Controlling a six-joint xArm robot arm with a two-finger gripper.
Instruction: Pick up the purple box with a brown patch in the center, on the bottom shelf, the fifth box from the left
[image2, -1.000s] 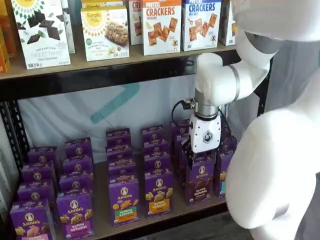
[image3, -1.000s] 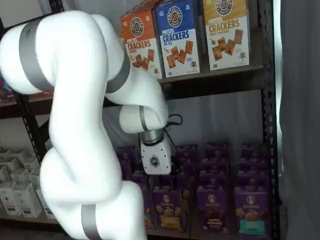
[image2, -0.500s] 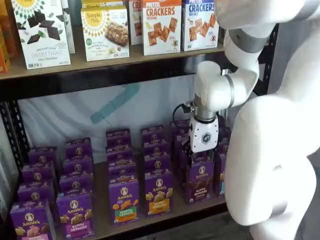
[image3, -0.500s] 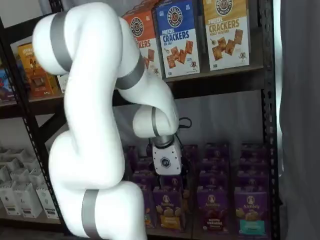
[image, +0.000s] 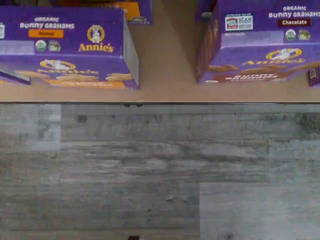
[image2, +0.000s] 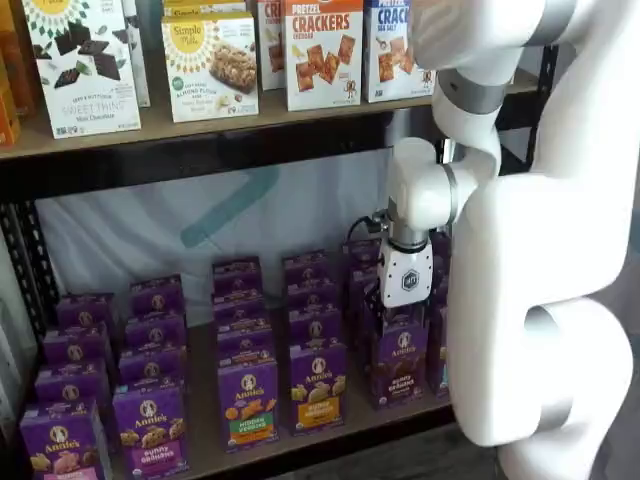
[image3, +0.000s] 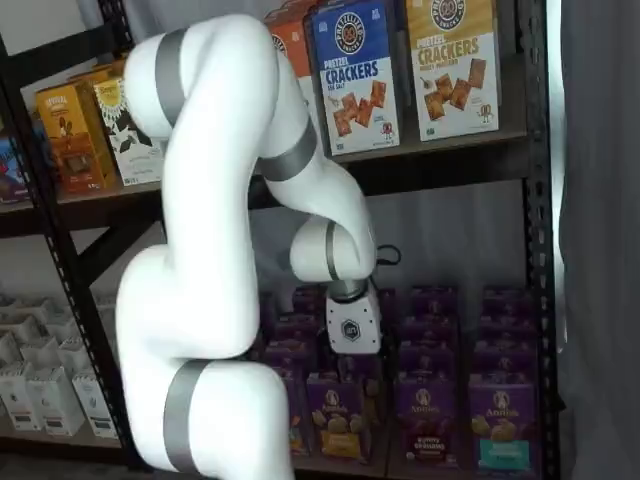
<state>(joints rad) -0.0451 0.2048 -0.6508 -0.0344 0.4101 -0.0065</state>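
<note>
One white arm (image2: 520, 250) fills most of both shelf views, reaching from the front toward the bottom shelf (image2: 203, 448).

Two shelf levels are seen in both shelf views. The upper shelf (image2: 150, 128) carries larger cracker and biscuit boxes. The bottom shelf carries small purple boxes, set in rows running front to back, with white cartons further left. Four boxes are counted in each of the four rows seen plainly; the rows nearest the arm are partly hidden and were not counted.

Two front boxes are shown in the wrist view: a honey box (image: 65, 45) and the purple box (image: 260, 45) marked chocolate, well apart, with bare board between them. The purple box (image2: 402, 362) stands upright at the front of its row, at the shelf's front edge.

One gripper (image2: 395, 318) hangs in front of the shelf edge, between the honey and chocolate rows. Its fingers are dark against the cartons, but the jaws are taken to be spread wide, and nothing is seen to be held.

Step in hand, as judged: the approach, with no grasp yet made. The next move calls for the spread fingers to be lowered either side of the purple box without the neighbouring rows being knocked, then closed.
</note>
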